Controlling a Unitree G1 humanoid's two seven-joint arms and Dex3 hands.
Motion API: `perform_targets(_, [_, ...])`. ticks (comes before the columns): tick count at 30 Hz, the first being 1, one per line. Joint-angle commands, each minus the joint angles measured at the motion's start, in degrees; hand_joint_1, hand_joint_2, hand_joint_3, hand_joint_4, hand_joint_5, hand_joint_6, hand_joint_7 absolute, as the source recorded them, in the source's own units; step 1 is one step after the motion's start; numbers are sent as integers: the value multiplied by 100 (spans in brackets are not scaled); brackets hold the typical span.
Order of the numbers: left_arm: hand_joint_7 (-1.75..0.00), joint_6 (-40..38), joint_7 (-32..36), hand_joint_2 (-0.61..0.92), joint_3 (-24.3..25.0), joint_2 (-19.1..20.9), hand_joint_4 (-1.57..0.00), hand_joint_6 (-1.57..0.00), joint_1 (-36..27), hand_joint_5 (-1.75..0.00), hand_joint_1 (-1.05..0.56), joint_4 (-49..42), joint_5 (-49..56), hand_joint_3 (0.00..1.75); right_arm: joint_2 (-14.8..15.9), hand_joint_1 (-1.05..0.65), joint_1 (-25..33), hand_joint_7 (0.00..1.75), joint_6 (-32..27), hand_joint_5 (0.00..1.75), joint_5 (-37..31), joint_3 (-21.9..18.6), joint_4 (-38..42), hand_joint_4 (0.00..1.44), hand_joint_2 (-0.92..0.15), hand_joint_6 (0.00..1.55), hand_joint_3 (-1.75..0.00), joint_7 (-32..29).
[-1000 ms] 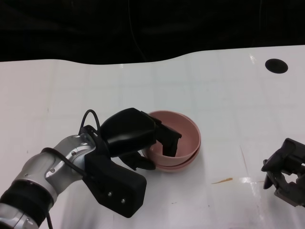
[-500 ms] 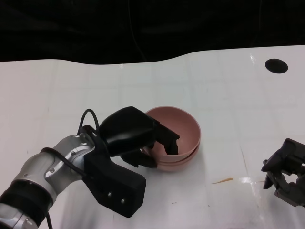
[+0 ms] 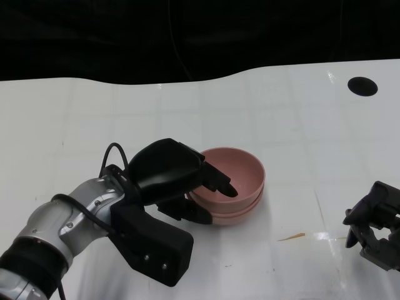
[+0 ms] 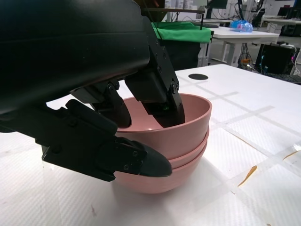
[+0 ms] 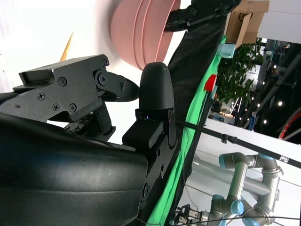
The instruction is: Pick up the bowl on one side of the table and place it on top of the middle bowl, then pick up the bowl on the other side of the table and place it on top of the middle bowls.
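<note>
The left hand (image 3: pixel 178 181) is opening at the near rim of the top pink bowl (image 3: pixel 232 175), upper fingers (image 4: pixel 162 96) inside it, thumb outside against the stack. Three pink bowls sit nested at mid-worktop (image 3: pixel 281 125); the top one holds only those fingers. The right hand (image 3: pixel 374 225) rests apart, fingers spread, holding nothing.

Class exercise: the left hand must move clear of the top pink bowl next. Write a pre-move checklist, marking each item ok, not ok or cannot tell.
1. Top pink bowl nested in the pink bowls beneath: ok.
2. Stack level on the white table: ok.
3. Left hand off the rim: not ok, fingers hang inside, thumb outside.
4. Right hand apart from the stack: ok.
5. Fingers pressing the wall: cannot tell.
</note>
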State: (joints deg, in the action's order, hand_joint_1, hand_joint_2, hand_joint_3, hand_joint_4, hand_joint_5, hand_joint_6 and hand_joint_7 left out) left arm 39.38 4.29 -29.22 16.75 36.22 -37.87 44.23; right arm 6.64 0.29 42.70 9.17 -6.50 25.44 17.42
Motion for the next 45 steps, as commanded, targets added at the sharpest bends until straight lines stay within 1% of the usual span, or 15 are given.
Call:
perform_targets(1, [0,1,144,92,17,97,-61,-77,-85,-6,-91,29,-25,33,70,-9,-10,135,110,163,41,-83,30,80,-85,74,-62,-1])
perform_targets(3, [0,-11,155,92,30,101,-60,-77,-113,-5,-93,57,-43,34,69,-8,-16,135,118,163,54,-83,41,80,-86,74,-62,8])
perform_targets(6, [0,-52,104,92,79,96,-56,-70,-181,-2,-100,112,-134,37,69,-9,-34,135,153,162,69,-89,83,81,-86,75,-62,21])
perform_targets(10, [0,-78,-15,92,167,74,-54,-66,-274,-1,-104,163,-350,38,69,-9,-48,135,171,162,37,-92,96,81,-86,75,-62,-8])
perform_targets(17, [0,-140,-579,92,433,17,-50,-59,-560,0,-105,341,-1231,37,81,-8,-46,136,155,163,99,-91,100,81,-85,74,-63,53])
perform_targets(22, [0,-193,-732,92,491,9,-50,-58,-617,0,-105,438,-1330,36,77,-8,-50,136,164,163,116,-103,109,80,-85,73,-64,89])
perform_targets(24, [0,-344,-1280,92,724,0,-45,-55,-872,0,-105,631,-2115,36,82,-8,-74,136,201,163,120,-116,162,81,-85,74,-64,102])
perform_targets(27, [0,-484,-1763,92,923,-23,-42,-52,-1086,0,-105,859,-2768,35,76,-8,-83,136,191,162,136,-123,171,81,-85,74,-64,113])
perform_targets(30, [0,-560,-2080,92,1075,-64,-47,-52,-1227,-2,-105,1028,-3187,33,65,-8,-76,136,139,162,160,-119,137,82,-84,75,-64,115])
perform_targets(31, [0,-624,-2246,92,1160,-114,-47,-52,-1313,-3,-105,1106,-3479,33,76,-8,-85,136,169,162,125,-121,159,82,-84,75,-65,97])
perform_targets(33, [-1,-763,-2516,92,1316,-169,-53,-55,-1475,-5,-103,1283,-3938,31,86,-9,-99,136,203,161,86,-124,193,82,-84,74,-65,77])
perform_targets(36, [-2,-1017,-2809,92,1490,-157,-58,-58,-1657,-8,-103,1583,-4338,34,78,-9,-110,136,208,161,90,-124,211,81,-84,74,-65,77])
perform_targets(40, [-2,-1364,-3212,92,1744,-127,-60,-59,-1852,-8,-102,1922,-4877,38,85,-8,-101,136,179,162,109,-128,186,81,-84,74,-65,85])
perform_targets(45, [-5,-1865,-3570,92,2098,-181,-70,-66,-2081,-12,-95,2331,-5556,38,100,-8,-116,135,185,162,137,-143,217,81,-85,74,-64,113])
